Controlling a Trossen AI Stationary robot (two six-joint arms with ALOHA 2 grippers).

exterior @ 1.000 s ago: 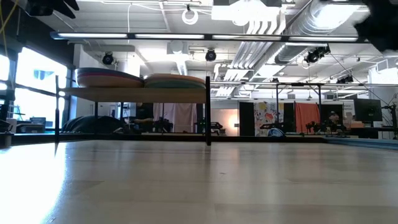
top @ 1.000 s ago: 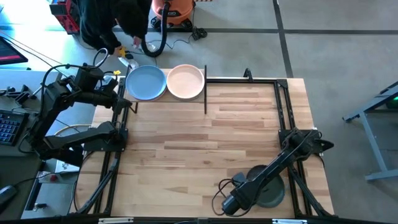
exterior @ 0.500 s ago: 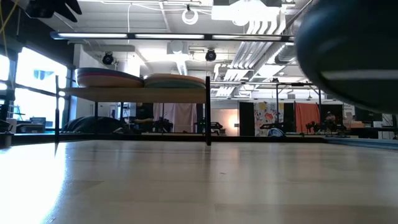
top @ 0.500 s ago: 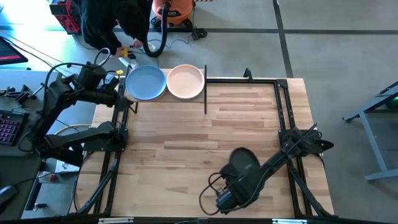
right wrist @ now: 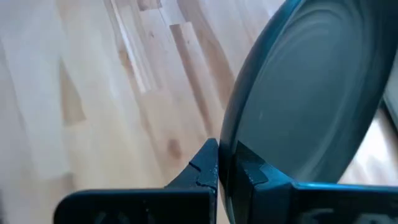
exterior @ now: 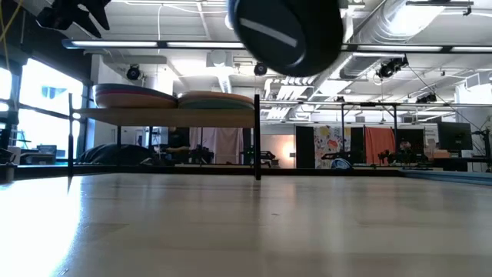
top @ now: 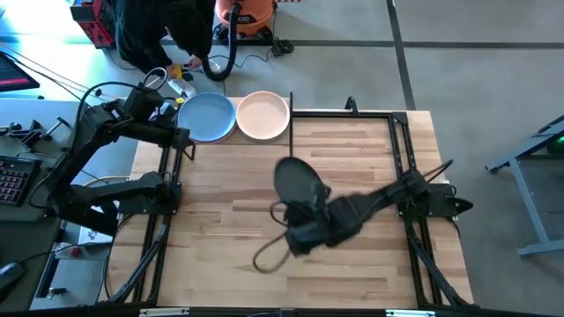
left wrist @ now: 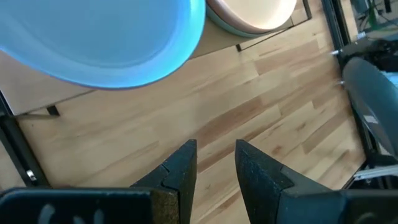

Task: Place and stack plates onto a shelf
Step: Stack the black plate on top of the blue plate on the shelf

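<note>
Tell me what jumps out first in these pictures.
The dark plate stands out, held on edge in the right gripper above the middle of the table. Next, two stacks on the shelf at the far left corner, a blue plate and a peach plate on top.

The right arm is reaching across mid-table, its right gripper [top: 304, 214] clamping a dark plate [top: 297, 183]. The left gripper [top: 181, 136] is hovering far left, fingers parted.
</note>
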